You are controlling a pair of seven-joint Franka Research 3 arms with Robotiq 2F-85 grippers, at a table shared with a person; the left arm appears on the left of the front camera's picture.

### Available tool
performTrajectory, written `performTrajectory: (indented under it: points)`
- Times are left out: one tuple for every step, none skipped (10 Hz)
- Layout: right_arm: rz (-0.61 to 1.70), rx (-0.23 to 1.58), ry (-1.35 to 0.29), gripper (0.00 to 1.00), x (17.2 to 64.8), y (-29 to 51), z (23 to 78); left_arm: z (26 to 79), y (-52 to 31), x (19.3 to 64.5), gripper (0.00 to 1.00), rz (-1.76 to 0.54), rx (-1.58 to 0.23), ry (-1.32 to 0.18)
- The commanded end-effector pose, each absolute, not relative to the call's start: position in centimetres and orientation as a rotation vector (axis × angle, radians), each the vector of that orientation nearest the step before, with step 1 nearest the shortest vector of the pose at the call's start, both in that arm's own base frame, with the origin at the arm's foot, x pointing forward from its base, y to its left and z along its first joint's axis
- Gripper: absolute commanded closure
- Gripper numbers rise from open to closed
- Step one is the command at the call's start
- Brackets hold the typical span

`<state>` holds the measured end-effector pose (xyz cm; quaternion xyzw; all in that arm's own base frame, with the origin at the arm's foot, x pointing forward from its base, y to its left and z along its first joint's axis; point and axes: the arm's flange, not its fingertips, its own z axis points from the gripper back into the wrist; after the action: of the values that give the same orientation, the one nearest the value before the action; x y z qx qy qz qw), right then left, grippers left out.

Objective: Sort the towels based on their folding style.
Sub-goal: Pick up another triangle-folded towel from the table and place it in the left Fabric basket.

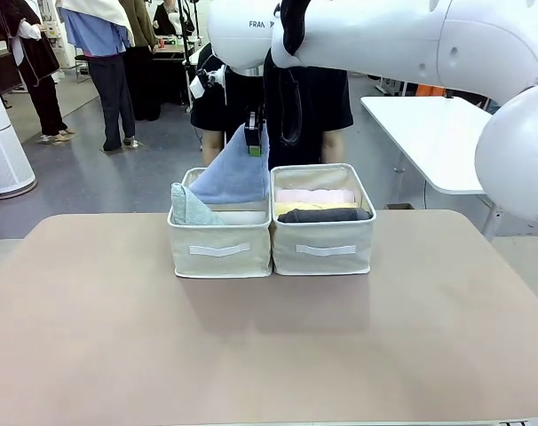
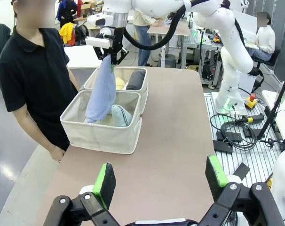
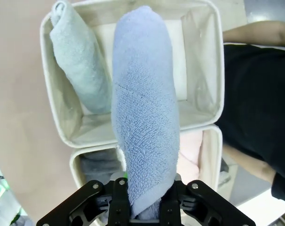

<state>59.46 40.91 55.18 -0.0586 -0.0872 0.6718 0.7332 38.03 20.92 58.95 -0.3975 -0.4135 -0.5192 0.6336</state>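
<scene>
Beige left bin (image 1: 219, 251) on tabletop (image 1: 269, 346) holds mint towel (image 1: 191, 208) leaning at its left end. Blue towel (image 1: 233, 176) hangs into same bin, lower end inside, top pinched in my right hand (image 1: 253, 142), shut tight on it above bin. Right bin (image 1: 322, 244), touching left one, holds pink towel (image 1: 315, 195), yellow towel (image 1: 315, 208), dark grey towel (image 1: 324, 216) side by side. My left hand (image 2: 159, 181) wide open, empty, hovering over tabletop well apart from bins. Person (image 2: 34, 80) stands behind bins.
</scene>
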Motion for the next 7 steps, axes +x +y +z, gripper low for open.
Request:
performTrajectory:
  points:
    - [1.487,-0.065,-0.211,0.81,61.0,41.5,55.2,58.8,20.9,37.8,0.0,-1.203,-0.909,-0.963]
    - [1.49,-0.053,-0.204,0.81,61.3,41.5,54.5,58.8,20.9,37.8,0.0,-1.203,-0.909,-0.963]
    - [1.487,-0.041,-0.193,0.81,61.6,41.4,53.8,58.8,20.9,37.8,0.0,-1.203,-0.909,-0.963]
    - [1.483,-0.035,-0.179,0.81,61.9,41.3,53.1,58.8,20.9,37.8,0.0,-1.203,-0.909,-0.963]
    - [1.48,-0.037,-0.151,0.81,62.1,41.2,52.2,58.8,20.9,37.8,0.0,-1.203,-0.909,-0.963]
    - [1.477,-0.037,-0.129,0.81,62.3,41.2,51.4,58.8,20.9,37.8,0.0,-1.203,-0.909,-0.963]
    - [1.478,-0.035,-0.116,0.81,62.5,41.1,50.7,58.8,20.9,37.8,0.0,-1.203,-0.909,-0.963]
